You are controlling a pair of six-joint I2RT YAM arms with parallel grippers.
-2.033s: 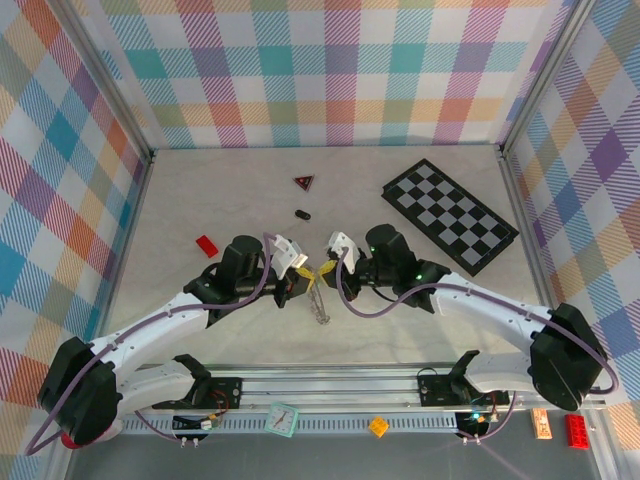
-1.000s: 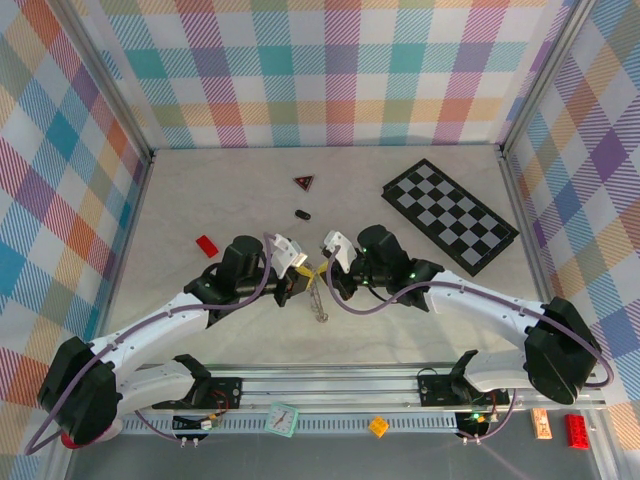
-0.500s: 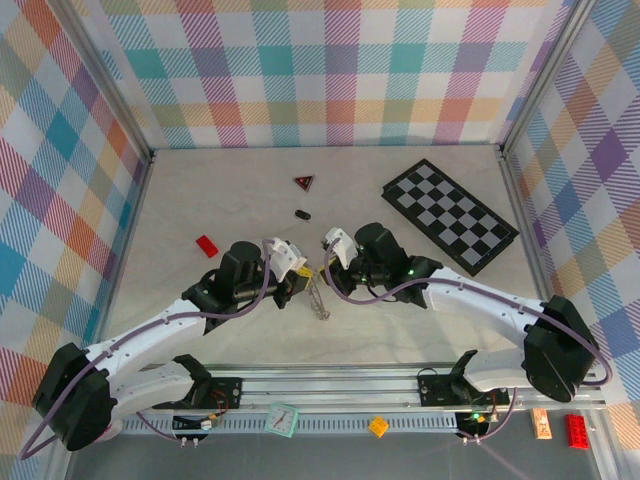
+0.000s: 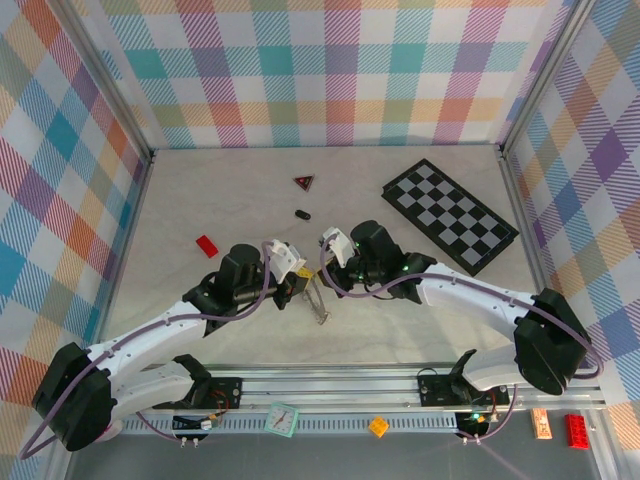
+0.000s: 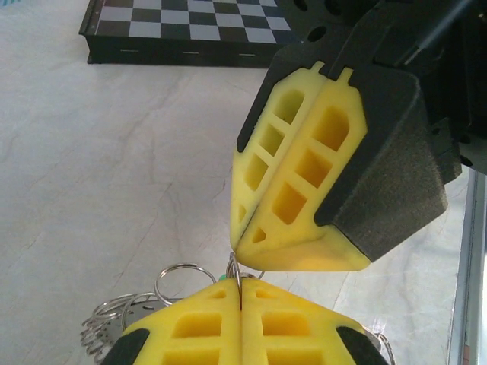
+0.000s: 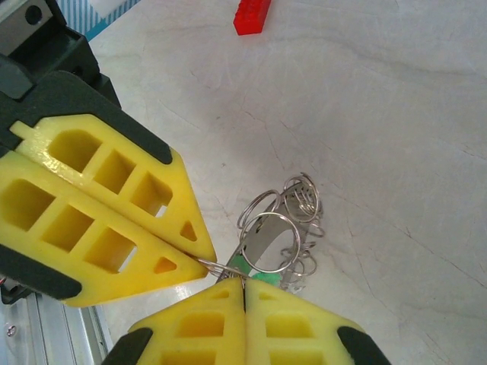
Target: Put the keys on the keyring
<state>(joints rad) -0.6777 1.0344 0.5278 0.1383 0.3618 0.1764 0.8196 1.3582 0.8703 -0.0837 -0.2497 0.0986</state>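
Presently clamping the keyring (image 6: 266, 215) between left gripper (image 5: 242, 312) and right gripper (image 6: 243, 304), both clenched tip-to-tip, with keys (image 6: 303, 199) trailing toward six o'clock, equally near.

chequered board (image 4: 450, 215) — right | red triangle (image 4: 304, 182) | black oval (image 4: 302, 214) | red brick (image 4: 207, 245)

There are two pincers (image 5: 240, 296) (image 6: 243, 293), one chequered board (image 4: 450, 215), one red triangle (image 4: 304, 182), one black oval (image 4: 302, 214), two red bricks (image 4: 207, 245) (image 4: 577, 430).

A pale marbled surface (image 4: 200, 190) carries a chequered board (image 4: 450, 215). Left of the board lie a dark red triangle (image 4: 304, 182) and, slightly nearer the arms, a black oval (image 4: 301, 214). A red brick (image 4: 207, 246) lies far left of the board. The keyring (image 4: 318, 300) is held up between the grippers, nearer still.
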